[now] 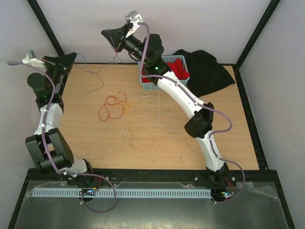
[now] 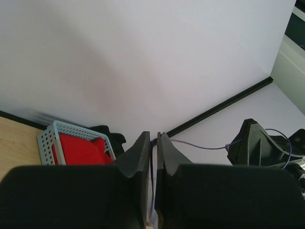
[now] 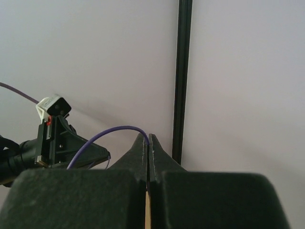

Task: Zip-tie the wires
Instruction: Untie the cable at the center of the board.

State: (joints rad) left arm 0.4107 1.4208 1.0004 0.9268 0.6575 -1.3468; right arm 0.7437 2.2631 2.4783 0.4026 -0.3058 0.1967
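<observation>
Nothing readable in any of the three views, honestly. There's no print, label, brand, number or sign that comes through sharp or big enough to make out.

A pale blue perforated plastic basket (image 1: 152, 86) is sitting on the light wooden counter (image 1: 190, 138), near the right fingers (image 1: 110, 37) and to their right, holding a bunched red cloth (image 1: 180, 67). A crumpled black cloth (image 1: 209, 71) is lying just beside it, farther from those fingers.
</observation>
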